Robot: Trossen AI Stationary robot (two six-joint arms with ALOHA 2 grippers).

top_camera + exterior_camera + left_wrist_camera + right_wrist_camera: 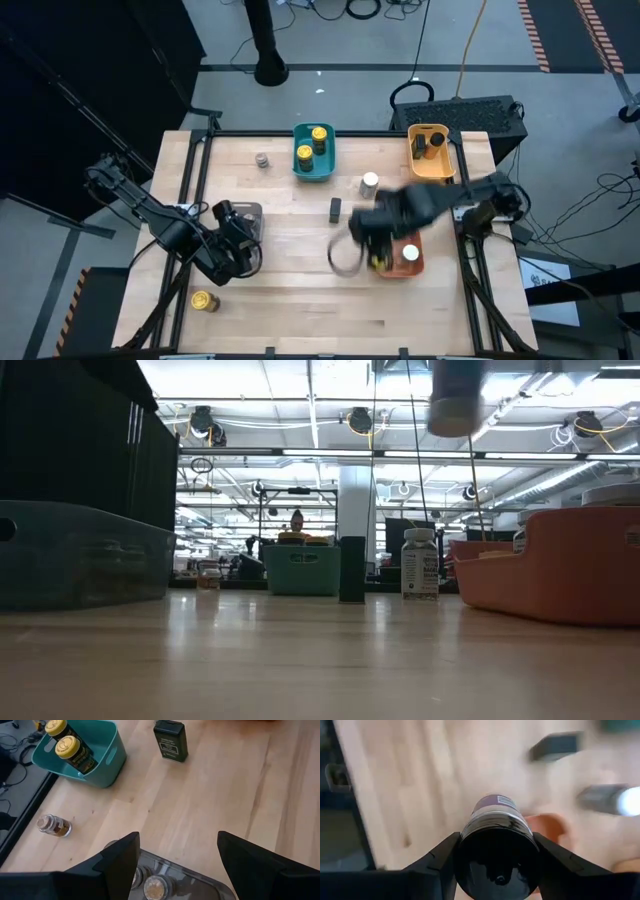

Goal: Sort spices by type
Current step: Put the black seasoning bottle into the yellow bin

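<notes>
right gripper (495,865): pinched a dark jar (496,827) with a purple label between its fingers, held off the table near the orange tray (400,262), centre-right; arm blurred in the high view.
left gripper (177,865): fingers spread, nothing between them, hovered over the grey tray (247,212) at the left side of the table.
grey tray contents: at least two grey-brown-topped jars (155,887) visible through the left wrist view.
teal tray (314,168): far centre, held two yellow-topped jars (319,135).
yellow tray (438,166): far right, held a dark tin and an orange jar with a dark top.
orange tray contents: two white-topped jars (411,253) inside.
loose on table: slim black jar (335,208) standing mid-table; white-topped jar (370,183) just right and far of it; grey-brown-topped jar (262,160) left of the teal tray; yellow-topped jar (204,301) near-left corner.
low view: held jar's lower end (456,405) hung at the top edge, above the orange tray.
</notes>
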